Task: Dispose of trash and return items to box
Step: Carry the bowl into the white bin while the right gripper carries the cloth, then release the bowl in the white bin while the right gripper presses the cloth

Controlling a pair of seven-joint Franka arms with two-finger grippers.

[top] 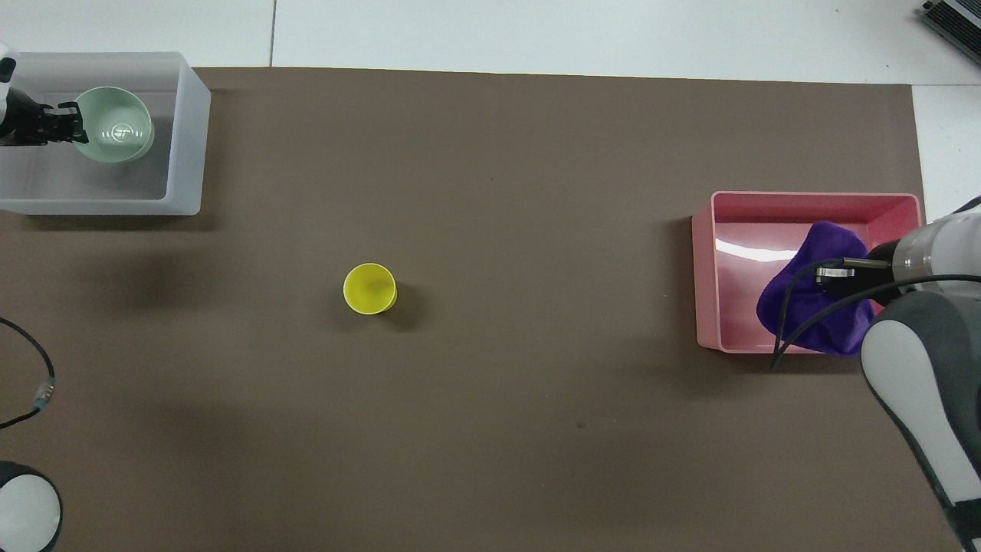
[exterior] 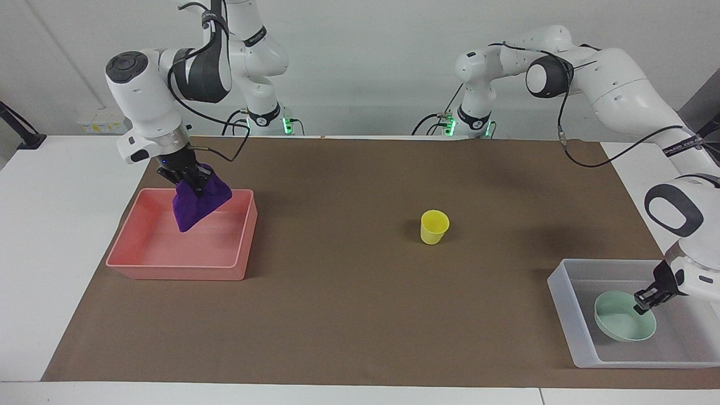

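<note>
My right gripper (exterior: 190,185) is shut on the deep-purple cloth (exterior: 194,205), which hangs over the pink bin (exterior: 174,271); in the overhead view the cloth (top: 805,310) and gripper (top: 831,271) are over the bin (top: 736,230). My left gripper (exterior: 642,305) is shut on the rim of the mint-green bowl (exterior: 621,326), low inside the translucent box (exterior: 562,289). The overhead view shows this gripper (top: 73,126), bowl (top: 115,136) and box (top: 184,153) too. The yellow cup (exterior: 434,227) stands upright mid-table (top: 369,289). The box's sticker is hidden.
A brown mat (exterior: 349,315) covers the table, with white tabletop (exterior: 62,225) around it. A loose cable (top: 34,391) from the left arm hangs over the mat's edge near the robots.
</note>
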